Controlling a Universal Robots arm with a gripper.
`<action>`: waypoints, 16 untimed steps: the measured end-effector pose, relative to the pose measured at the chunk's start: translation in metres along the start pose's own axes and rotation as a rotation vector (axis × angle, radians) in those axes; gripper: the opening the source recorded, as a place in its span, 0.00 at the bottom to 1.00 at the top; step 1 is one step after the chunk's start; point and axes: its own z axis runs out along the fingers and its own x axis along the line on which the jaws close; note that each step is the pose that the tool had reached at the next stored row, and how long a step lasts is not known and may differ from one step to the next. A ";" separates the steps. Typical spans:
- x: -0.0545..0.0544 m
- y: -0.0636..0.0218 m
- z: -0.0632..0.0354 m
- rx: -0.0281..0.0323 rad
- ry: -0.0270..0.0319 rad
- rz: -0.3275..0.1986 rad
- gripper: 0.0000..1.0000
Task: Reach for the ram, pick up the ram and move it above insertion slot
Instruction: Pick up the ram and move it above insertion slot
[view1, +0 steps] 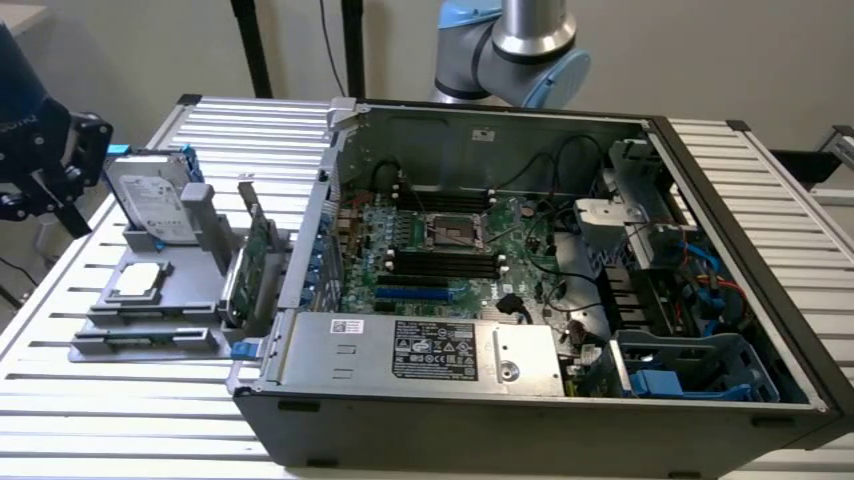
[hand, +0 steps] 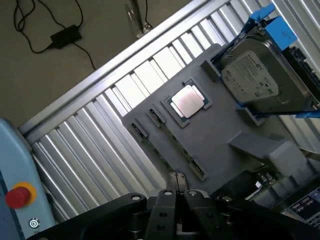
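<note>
Barely into the first step, by the look of things, with none of the task finished. In the wrist view: gripper clenched, with fingertips pressed together on nothing, hanging over the grey holder and touching no part of it. In the exterior view: poised above the tabletop's edge on the exterior view's left, just off the holder's outer side. As for the ram: seated on its long edge in a narrow slot of that holder, between two end clips, just beside the processor chip and on the opposite side of it from the hard drive. Untouched and unlifted, lined up in the wrist view with the closed fingertips, though apart from them. Closed like that, in no state to take the stick, so probably only part-way through the reach. Holder itself parked along the tabletop's edge on the exterior view's left, close against the side wall of the open computer case, with a taller green expansion card standing upright along the holder's case-side edge. Inside the case, on the motherboard, a row of dark memory slots beside the processor socket, apparently vacant, though hard to tell for sure. Done so far: at most an approach toward the holder. Left undone: the grasp, the lift out of the holder, and the carry to a spot above the insertion slot.
</note>
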 end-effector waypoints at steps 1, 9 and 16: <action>0.000 0.0000 0.0000 -0.0001 0.0007 -0.018 0.11; 0.000 0.0000 0.0005 0.0016 0.0045 -0.163 0.11; 0.000 -0.0001 0.0024 0.0107 0.0035 -0.291 0.11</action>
